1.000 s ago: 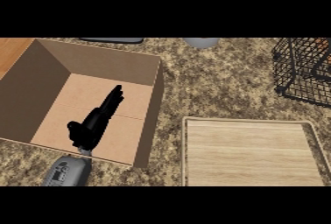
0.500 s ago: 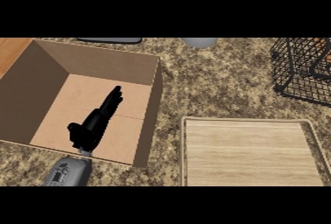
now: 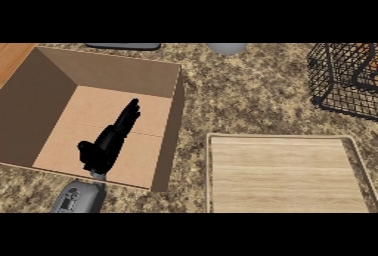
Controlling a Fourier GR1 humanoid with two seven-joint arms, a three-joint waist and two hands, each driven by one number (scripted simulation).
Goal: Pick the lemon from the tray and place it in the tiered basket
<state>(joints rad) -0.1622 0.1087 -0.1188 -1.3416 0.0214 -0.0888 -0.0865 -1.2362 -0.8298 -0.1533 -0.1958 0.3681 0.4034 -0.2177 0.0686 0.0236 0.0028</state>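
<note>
Nothing that we can make out has moved since the earlier frames: the left robot hand (image 3: 103, 147) shows in the same spot over the floor of the cardboard box (image 3: 111, 70), and box, tray and basket lie as they did.

We see the robot hand wide, with its fingers (image 3: 129, 115) straight, close together and pointing up and to the right, holding nothing. Its grey forearm (image 3: 77, 197) enters from the lower edge and crosses the box's near rim. We cannot tell how high the hand is above the box floor. The box is open at the top, with tall walls on its left, far and right sides, and the fingertips are short of the far wall.

Just right of the box, with a narrow strip of speckled table (image 3: 251, 95) between them, lies the wooden tray (image 3: 209, 170), a low raised rim round its bare plank floor. The black wire tiered basket (image 3: 339, 95) stands at the upper right, well apart from the robot hand, with open table between it and the box and a band of table between it and the tray's far edge.

We cannot tell where the lemon is. An orange shape (image 3: 363, 50) shows behind the basket's wires, cut by the right edge, and we cannot tell what it is.
</note>
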